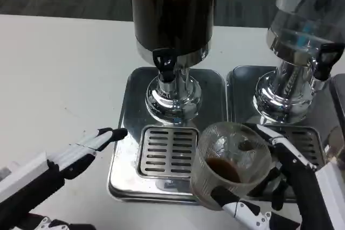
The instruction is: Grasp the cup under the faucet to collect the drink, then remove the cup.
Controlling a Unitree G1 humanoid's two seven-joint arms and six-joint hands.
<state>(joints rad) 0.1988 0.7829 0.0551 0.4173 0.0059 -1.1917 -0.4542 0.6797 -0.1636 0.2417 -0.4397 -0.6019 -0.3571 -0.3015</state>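
Held above the steel tray, the ribbed clear glass cup point(232, 162) of dark drink is gripped, tilted, by the right hand point(280, 187) at lower right; spilling is risked if tipped further.

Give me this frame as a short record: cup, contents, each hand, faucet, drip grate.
cup: clear glass, gripped by right hand, off to the right of the grate
contents: a little dark drink at the bottom
right hand: fingers wrapped around the cup
left hand: holds nothing, fingers extended toward the tray's left edge
faucet: black tap on the dark dispenser, nothing beneath it
drip grate: bare
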